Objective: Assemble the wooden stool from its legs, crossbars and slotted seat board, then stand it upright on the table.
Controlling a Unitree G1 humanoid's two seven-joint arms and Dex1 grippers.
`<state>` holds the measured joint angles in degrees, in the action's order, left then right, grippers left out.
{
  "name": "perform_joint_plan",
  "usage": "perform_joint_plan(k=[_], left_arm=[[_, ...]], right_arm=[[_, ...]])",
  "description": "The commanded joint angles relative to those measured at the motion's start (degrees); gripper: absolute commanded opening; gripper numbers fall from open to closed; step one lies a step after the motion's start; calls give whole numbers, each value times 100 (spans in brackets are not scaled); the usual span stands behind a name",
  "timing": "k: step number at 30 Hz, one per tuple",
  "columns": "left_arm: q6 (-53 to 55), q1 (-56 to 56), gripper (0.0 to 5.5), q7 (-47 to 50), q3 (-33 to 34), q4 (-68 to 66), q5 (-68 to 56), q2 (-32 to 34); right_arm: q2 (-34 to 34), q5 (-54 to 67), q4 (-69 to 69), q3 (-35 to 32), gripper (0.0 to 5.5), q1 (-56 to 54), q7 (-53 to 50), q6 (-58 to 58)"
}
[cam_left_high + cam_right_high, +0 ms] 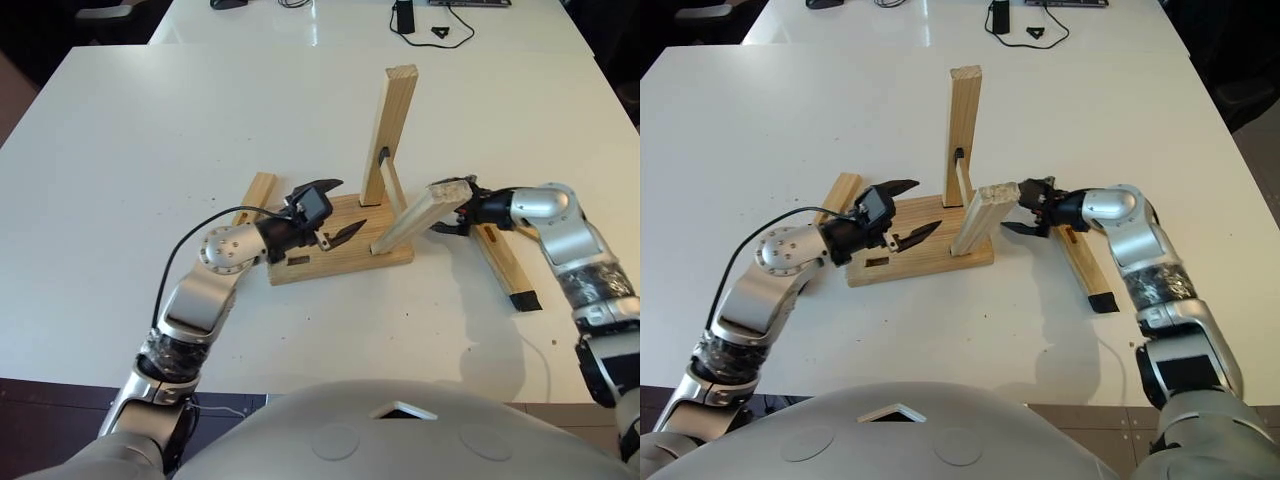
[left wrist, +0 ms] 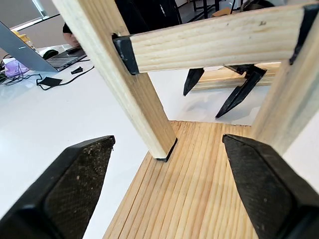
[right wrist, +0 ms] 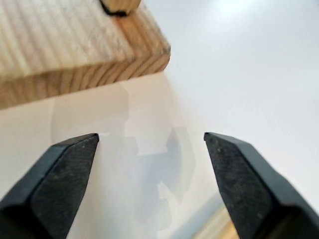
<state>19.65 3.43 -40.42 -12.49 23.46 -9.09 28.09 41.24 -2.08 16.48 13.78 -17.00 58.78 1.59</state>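
Left eye view shows left hand (image 1: 340, 208) and right hand (image 1: 452, 207) both spread apart.

Pale straight-grained seat board (image 1: 345, 256), black-tipped loose leg (image 1: 503, 262), white table (image 1: 150, 150)

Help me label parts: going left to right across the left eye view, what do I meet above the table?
loose wooden bar → left gripper → upright leg → right gripper → leg lying flat
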Motion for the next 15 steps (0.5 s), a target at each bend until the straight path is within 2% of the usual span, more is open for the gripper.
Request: perform_joint_plan(k=[1, 4, 7, 10, 15], left_arm=[[19, 167, 402, -301, 676, -141, -359, 428], [-363, 811, 402, -131, 847, -1131, -124, 398], [-1453, 1579, 402, 185, 462, -2817, 648, 163], [-2660, 2314, 402, 514, -20, -4764, 1415, -107], [-3799, 2709, 402, 639, -742, -6766, 2351, -176]], right_arm=[[745, 432, -1250, -353, 390, 1217, 492, -324], [1027, 955, -2201, -485, 390, 2143, 840, -662], [916, 1215, -2948, -307, 390, 2567, 834, -1061], [606, 1265, -3423, 11, 348, 2577, 678, -1478], [32, 932, -3510, 664, 348, 2229, 405, -1832]])
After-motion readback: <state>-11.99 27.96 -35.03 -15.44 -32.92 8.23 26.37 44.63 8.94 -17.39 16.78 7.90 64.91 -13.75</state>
